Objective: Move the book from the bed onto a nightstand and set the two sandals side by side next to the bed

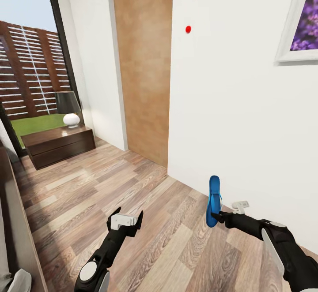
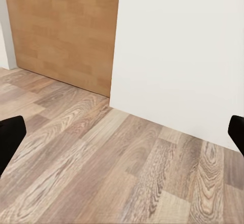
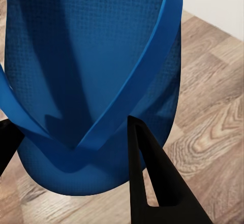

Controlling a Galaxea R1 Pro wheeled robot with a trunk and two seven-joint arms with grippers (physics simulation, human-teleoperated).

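Note:
One bright blue sandal [image 1: 213,200] hangs upright above the wood floor near the white wall, with my right gripper [image 1: 217,216] shut on its lower end. In the right wrist view the sandal [image 3: 91,56] looms close, its straps meeting between the black fingers [image 3: 147,178]. My left gripper [image 1: 126,221] is open and holds nothing, low over the floor; its fingertips [image 2: 10,137] stand wide apart. The nightstand [image 1: 59,144] stands far left by the window. The bed's dark frame [image 1: 20,221] runs along the left edge. The book is out of view.
A black-shaded lamp [image 1: 70,109] sits on the nightstand. A brown door [image 1: 143,62] is set in the white wall ahead, and a lavender picture [image 1: 304,18] hangs at upper right. Wood-plank floor [image 1: 110,181] lies between the bed and the wall.

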